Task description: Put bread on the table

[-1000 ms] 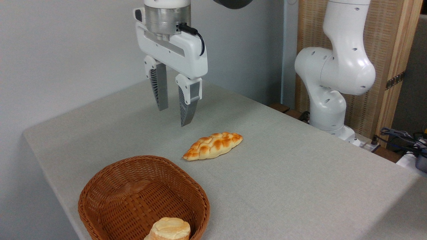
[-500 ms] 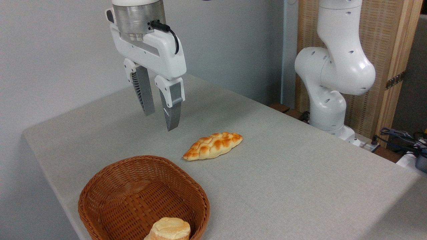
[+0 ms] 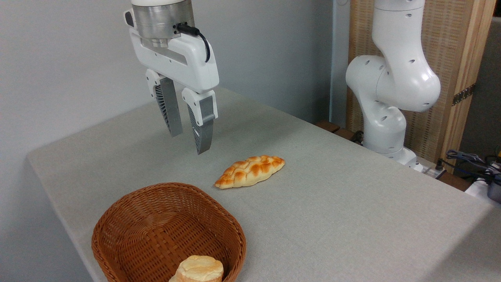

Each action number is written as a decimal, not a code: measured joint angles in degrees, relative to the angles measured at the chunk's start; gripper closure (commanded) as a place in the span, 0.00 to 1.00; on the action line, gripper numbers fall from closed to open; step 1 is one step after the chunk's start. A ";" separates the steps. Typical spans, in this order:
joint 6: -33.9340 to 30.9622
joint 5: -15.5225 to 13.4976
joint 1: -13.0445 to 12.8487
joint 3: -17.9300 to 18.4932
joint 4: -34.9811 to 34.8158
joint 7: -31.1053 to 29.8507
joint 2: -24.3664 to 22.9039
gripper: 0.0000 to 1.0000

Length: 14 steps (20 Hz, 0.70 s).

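Note:
The braided bread [image 3: 249, 171], golden-orange over pale yellow, lies flat on the grey-beige table [image 3: 352, 203] near its middle. My gripper [image 3: 188, 143] hangs in the air up and to the left of the loaf, well apart from it. Its two grey fingers point down with a wide gap between them and hold nothing.
A brown wicker basket [image 3: 156, 227] stands at the table's front left, with a pale round bun [image 3: 199, 269] inside at its near edge. The arm's white base [image 3: 387, 98] rises past the table's far right edge, with cables [image 3: 469, 160] beside it.
Over the last second my gripper swung left, away from the loaf, then settled with barely any further motion. The bread and basket stayed put.

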 measured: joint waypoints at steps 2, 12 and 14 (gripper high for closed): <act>-0.01 0.02 0.00 0.00 0.00 0.00 0.00 0.00; -1.05 1.84 -0.01 0.00 0.10 0.01 -0.14 0.00; -1.06 1.85 -0.19 0.37 0.16 0.01 -0.19 0.00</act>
